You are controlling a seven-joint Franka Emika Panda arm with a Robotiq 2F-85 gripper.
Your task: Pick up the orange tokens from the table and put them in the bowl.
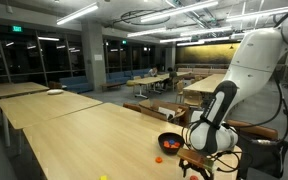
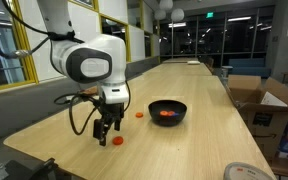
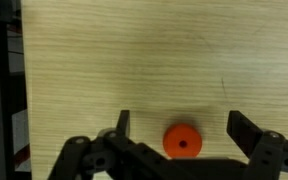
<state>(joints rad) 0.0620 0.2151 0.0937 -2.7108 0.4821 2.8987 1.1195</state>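
Note:
In the wrist view one of the orange tokens [image 3: 182,142], a round flat disc with a small centre hole, lies on the table [image 3: 134,60] between the spread fingers [image 3: 123,122] of my gripper [image 3: 181,126], which is open and touches nothing. In an exterior view the gripper [image 2: 106,135] hangs just above that token [image 2: 117,141], and a second token [image 2: 139,115] lies between it and the bowl [image 2: 167,104]. The black bowl [image 1: 169,139] holds orange pieces, and a token [image 1: 159,158] lies beside it.
The table's edge [image 3: 24,80] runs down the left of the wrist view. Cardboard boxes [image 2: 259,100] stand beyond the table's far side, and a white round object [image 2: 246,172] sits at its near corner. More light-wood tables [image 1: 34,95] stand farther back.

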